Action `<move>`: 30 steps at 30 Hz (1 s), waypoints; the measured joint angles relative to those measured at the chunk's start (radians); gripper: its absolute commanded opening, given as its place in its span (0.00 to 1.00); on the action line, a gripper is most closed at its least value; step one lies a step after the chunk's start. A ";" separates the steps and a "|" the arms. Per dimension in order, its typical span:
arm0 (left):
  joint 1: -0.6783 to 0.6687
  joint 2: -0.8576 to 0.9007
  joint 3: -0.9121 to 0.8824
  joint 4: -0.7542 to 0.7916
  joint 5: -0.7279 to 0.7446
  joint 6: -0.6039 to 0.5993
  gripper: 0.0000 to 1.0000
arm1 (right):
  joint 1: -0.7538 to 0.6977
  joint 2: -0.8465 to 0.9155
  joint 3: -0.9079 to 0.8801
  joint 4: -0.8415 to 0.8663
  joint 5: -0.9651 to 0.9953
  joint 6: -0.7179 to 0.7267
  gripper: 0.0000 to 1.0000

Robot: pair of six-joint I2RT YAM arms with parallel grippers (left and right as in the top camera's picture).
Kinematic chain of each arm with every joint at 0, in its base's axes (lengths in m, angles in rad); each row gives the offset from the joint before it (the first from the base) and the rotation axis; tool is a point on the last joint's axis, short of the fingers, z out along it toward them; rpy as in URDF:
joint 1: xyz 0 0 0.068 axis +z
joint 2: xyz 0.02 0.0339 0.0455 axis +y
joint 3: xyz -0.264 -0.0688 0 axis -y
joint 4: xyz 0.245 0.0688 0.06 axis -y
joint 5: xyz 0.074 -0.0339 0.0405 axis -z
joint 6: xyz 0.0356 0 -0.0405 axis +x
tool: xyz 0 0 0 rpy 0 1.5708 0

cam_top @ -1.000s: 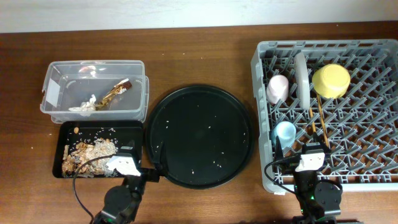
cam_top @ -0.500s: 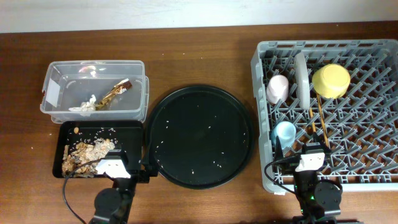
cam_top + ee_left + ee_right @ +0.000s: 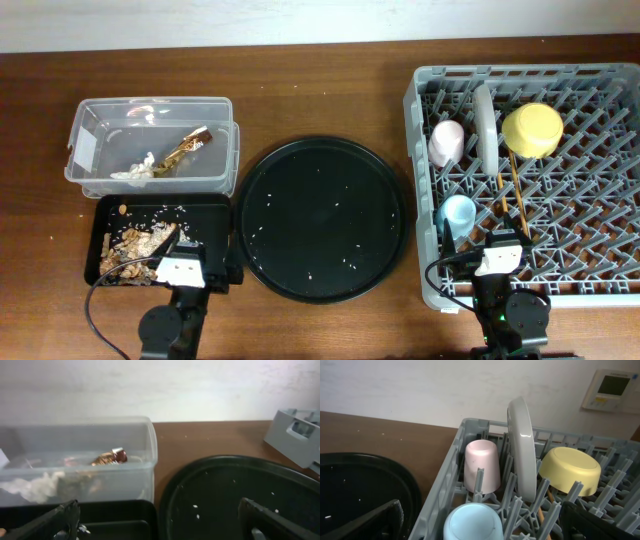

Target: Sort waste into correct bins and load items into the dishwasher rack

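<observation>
The grey dishwasher rack [image 3: 600, 250] holds the white plate [image 3: 484, 125] on edge, the yellow bowl [image 3: 533, 130], pink cup [image 3: 445, 142], light-blue cup [image 3: 459, 212] and chopsticks [image 3: 515, 195]. The clear tub [image 3: 100, 120] holds the gold wrapper [image 3: 187, 145] and white tissue [image 3: 135, 170]. The shallow black tray [image 3: 205, 205] holds food scraps [image 3: 135, 245]. My left gripper [image 3: 198, 252] is open and empty over that tray's right end. My right gripper [image 3: 487, 238] is open and empty, just in front of the blue cup [image 3: 472, 522]. In the left wrist view [image 3: 160, 527] the jaws stand wide apart.
The large round black tray [image 3: 322, 218] with a few pale crumbs lies between the black tray and the rack. It shows in the left wrist view [image 3: 235, 485] and the right wrist view [image 3: 360, 485]. The rack wall [image 3: 442, 495] is beside my right gripper.
My left gripper has moved left, from the round tray's edge to the shallow black tray's right end. The right arm has not moved.
</observation>
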 measured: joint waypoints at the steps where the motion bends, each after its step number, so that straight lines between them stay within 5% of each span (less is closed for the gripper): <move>1: 0.003 -0.010 0.000 0.000 0.000 0.006 0.99 | 0.000 0.000 0.000 0.000 0.000 0.000 0.98; 30: 0.041 -0.018 0.000 0.000 0.003 0.021 0.99 | 0.000 0.000 0.000 0.000 0.000 0.000 0.98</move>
